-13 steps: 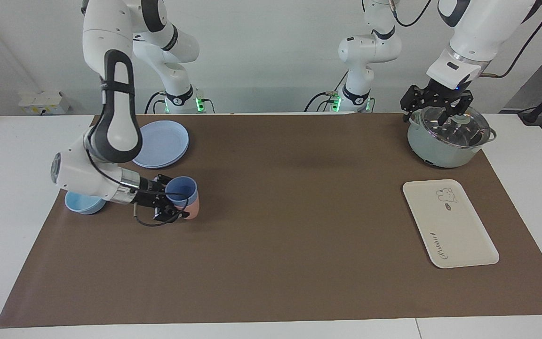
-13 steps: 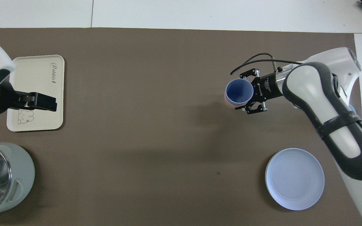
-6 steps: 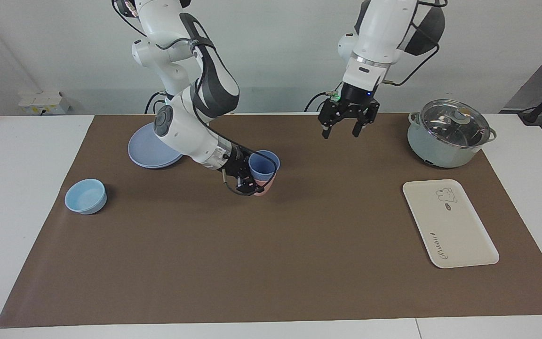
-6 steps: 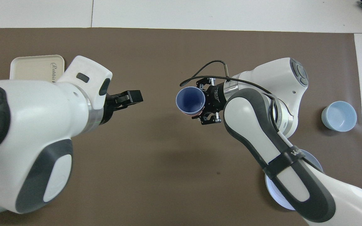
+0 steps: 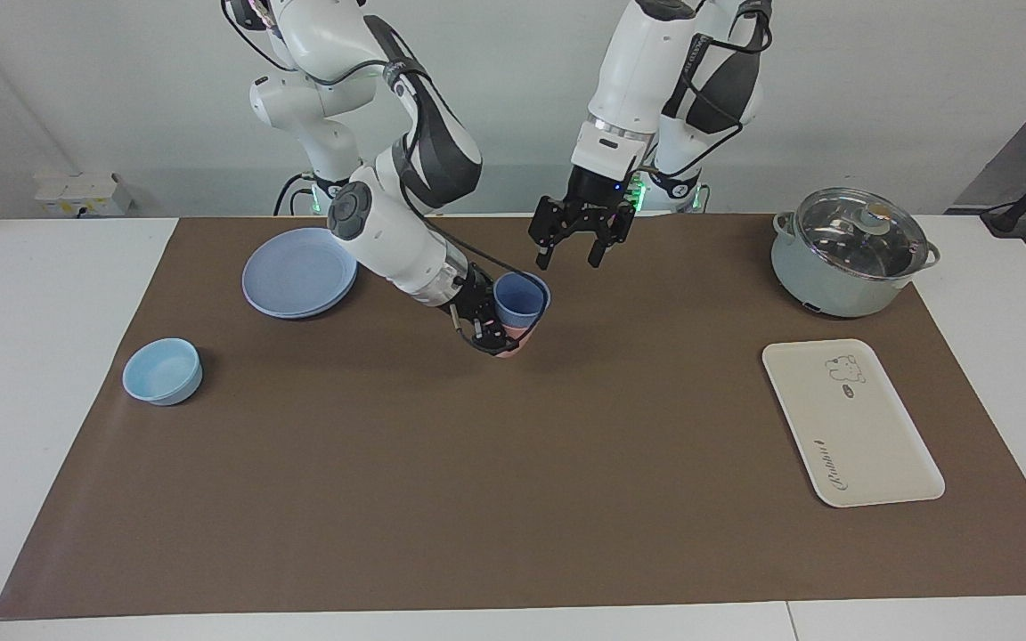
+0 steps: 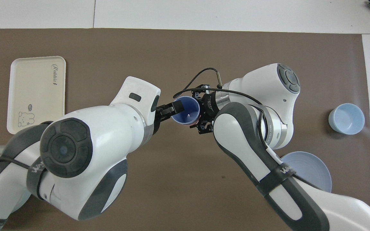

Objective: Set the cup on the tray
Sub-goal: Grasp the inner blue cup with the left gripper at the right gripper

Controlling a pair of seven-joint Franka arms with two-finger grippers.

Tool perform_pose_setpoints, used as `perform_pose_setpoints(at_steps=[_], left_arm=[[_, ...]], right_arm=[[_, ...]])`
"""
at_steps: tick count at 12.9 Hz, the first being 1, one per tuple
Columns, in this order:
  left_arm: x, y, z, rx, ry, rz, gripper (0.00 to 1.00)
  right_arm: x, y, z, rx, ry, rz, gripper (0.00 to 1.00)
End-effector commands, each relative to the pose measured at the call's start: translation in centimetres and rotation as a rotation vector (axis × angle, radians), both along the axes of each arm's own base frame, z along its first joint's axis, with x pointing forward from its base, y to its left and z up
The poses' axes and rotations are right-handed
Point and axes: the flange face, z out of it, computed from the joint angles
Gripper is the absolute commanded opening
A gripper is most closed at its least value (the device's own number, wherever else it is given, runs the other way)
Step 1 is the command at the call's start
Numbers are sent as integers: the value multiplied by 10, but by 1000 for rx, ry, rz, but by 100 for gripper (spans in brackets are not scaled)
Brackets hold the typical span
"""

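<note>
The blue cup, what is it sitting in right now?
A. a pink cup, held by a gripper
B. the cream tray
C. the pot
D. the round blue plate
A: the blue cup is nested in a pink cup, and the right gripper is shut on the pair over the mat, apart from the tray.

I count two tumblers stacked one inside the other, a periwinkle cup nested in a salmon-pink tumbler, and they sit around the middle of the bench. There is one round blue plate and one squat light-blue bowl toward the right arm's end. Toward the left arm's end are one cream tray and one lidded pot, and two robot arms, each with one claw.
</note>
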Motion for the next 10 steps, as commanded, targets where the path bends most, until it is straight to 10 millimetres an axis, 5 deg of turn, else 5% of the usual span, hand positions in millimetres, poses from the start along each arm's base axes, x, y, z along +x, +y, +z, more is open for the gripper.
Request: perform_pose_setpoints(at_steps=[1,5,9,10], left_arm=[[9,-5,-23,-22,11,23,87],[20,-14,-44,-60,7,85,73],[16,-18,-50,-53,20,80,0],[16,-18,-50,-53,19,77,0]], right_arm=[[-4,-2,9,-16,-13,-21,0],[-4,-2,9,-15,-13,-20,0],[-3,-2,10,-15,-18,-18,0],[-3,-2,10,-15,-18,-18,0]])
